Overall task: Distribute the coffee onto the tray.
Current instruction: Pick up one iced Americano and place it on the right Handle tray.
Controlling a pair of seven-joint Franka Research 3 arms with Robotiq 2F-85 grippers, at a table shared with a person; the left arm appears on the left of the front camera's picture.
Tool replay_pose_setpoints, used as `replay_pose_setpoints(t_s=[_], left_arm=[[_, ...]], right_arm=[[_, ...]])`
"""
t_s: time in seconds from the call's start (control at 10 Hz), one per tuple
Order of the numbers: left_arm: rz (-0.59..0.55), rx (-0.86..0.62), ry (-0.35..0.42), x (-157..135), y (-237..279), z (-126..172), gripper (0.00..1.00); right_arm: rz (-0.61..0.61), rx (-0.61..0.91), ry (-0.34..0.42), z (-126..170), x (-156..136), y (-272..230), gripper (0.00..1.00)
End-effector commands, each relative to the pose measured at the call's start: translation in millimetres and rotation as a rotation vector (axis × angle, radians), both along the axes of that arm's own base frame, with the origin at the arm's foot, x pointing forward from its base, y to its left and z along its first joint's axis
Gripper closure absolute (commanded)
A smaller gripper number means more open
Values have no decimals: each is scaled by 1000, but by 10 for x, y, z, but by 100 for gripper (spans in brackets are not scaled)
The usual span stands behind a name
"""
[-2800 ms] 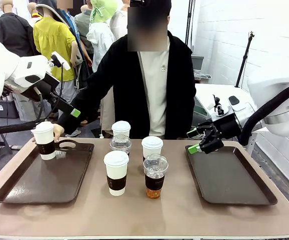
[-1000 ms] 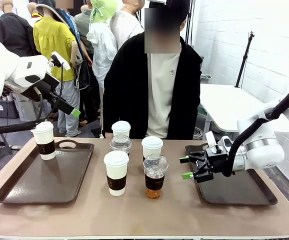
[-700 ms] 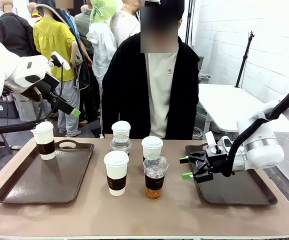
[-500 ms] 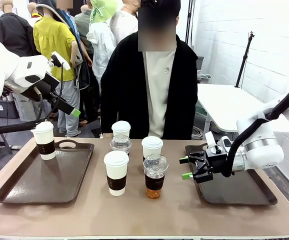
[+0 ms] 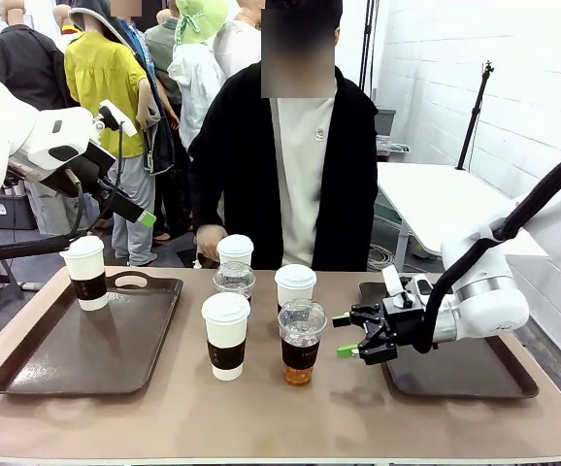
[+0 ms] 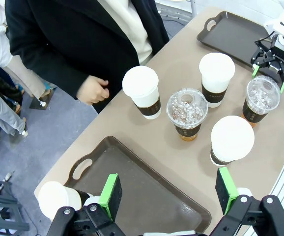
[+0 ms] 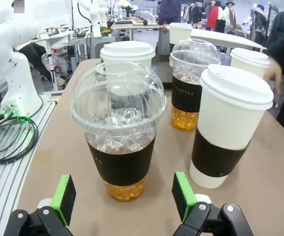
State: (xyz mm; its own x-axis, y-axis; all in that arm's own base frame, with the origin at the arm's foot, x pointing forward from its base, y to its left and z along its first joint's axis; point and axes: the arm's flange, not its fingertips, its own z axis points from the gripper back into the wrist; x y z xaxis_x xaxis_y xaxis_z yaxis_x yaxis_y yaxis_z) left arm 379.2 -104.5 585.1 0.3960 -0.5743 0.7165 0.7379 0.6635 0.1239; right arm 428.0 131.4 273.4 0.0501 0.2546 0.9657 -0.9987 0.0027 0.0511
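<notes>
Right gripper [image 5: 343,335]: jaws spread wide, nothing between the pads. It is held low over the table [image 5: 261,417] with its fingers level and pointing at the near iced cup [image 5: 301,342]. It is just beside that cup and not touching. In the right wrist view the cup's dome stands ahead of the gap, flanked by the two green pads.

Right tray [image 5: 455,374]: dark brown. The right arm crosses its middle and left side.

Near iced cup: clear dome lid, ice, amber drink, dark sleeve. It stands upright on the bare table, front row.

Front white cup [image 5: 226,335]: white lid, dark sleeve, just left of the near iced cup.

Middle white cup [image 5: 295,285]: directly behind the near iced cup.

Far iced cup [image 5: 233,280]: left of the middle white cup and behind the front white cup.

Back white cup [image 5: 235,249]: farthest from the robot, just beside the far iced cup (whether they touch cannot be told).

Person's hand [image 5: 209,241]: blurred, at the table's far edge, near the back white cup and apart from it.

Left tray [image 5: 77,354]: dark brown, with a handle slot at its far end.

Tray cup [image 5: 86,274]: white with a dark sleeve, upright in the left tray's far-left corner beside the slot.

Left gripper [image 6: 169,189]: jaws wide apart and empty, raised well above the left tray and looking down on it.
</notes>
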Motion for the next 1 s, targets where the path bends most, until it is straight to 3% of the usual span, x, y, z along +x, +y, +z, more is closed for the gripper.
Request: replay_pose_setpoints(t_s=[0.0, 0.9], left_arm=[[4, -5, 7, 7, 4, 0, 0], [4, -5, 7, 7, 4, 0, 0]], right_arm=[[-7, 35, -29, -79, 83, 112, 0], [42, 71, 9, -328, 200, 421, 0]])
